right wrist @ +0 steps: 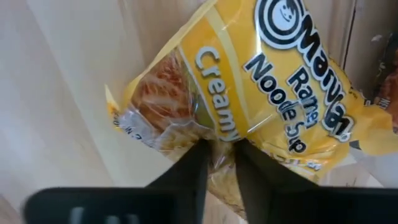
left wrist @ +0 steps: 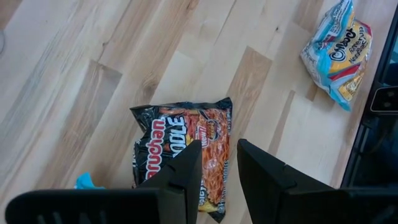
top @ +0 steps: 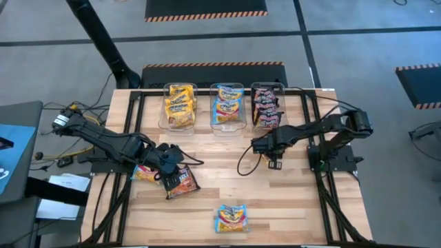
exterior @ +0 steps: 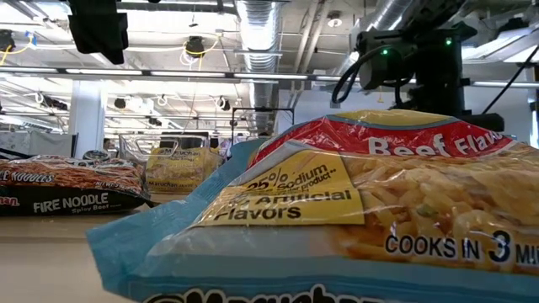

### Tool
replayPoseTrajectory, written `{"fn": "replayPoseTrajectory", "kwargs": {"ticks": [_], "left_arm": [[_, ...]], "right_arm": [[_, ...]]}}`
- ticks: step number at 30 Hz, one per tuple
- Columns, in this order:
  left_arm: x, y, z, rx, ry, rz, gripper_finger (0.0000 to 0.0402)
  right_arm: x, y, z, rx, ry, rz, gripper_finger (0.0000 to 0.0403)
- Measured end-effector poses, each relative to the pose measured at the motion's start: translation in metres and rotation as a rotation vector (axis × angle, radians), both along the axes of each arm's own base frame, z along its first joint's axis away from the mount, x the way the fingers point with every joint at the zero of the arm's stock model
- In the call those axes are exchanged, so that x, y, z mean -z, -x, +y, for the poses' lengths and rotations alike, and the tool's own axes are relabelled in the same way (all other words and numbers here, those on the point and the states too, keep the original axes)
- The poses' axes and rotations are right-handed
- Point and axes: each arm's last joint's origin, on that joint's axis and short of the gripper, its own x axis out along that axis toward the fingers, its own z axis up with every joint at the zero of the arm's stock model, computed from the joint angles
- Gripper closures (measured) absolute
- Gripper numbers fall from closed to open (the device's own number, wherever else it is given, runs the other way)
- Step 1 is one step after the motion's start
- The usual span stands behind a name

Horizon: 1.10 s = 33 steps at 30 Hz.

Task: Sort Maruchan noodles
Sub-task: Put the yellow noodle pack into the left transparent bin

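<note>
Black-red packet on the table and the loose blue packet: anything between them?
Nothing: bare tabletop between the black-red packet and the blue packet, seen in the high view.

You are in an industrial lab hall: exposed ceiling ducts (exterior: 268,34), strip lighting, grey floor with hazard-striped mats (top: 205,8), wooden workbench (top: 289,207).

Bare counter (top: 289,200) lies open across the right front and around the lone light blue packet (top: 232,218). On the left, a black-red packet (top: 180,182) blocks the way, and three filled bins (top: 227,105) wall the back edge.
</note>
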Motion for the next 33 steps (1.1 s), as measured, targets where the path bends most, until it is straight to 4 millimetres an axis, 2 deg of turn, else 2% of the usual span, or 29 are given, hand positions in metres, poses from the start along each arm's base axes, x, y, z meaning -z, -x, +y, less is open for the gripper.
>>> {"fn": "replayPoseTrajectory", "kwargs": {"ticks": [6, 15, 25, 33], "left_arm": [[0.0, 0.0, 0.0, 0.0, 0.0, 0.0, 0.0313], [0.0, 0.0, 0.001, -0.002, 0.001, 0.001, 0.0313], [0.001, 0.0, 0.007, -0.028, -0.005, 0.02, 0.0313], [0.001, -0.001, 0.009, -0.013, -0.023, 0.02, 0.0311]], "right_arm": [[-0.004, -0.003, 0.002, 0.038, -0.003, -0.025, 0.0389], [-0.013, 0.0, 0.013, 0.069, 0.001, -0.067, 0.0398], [-0.05, -0.008, 0.057, -0.002, -0.045, -0.23, 0.0402], [-0.073, -0.014, 0.087, -0.078, 0.016, -0.344, 0.0402]]}}
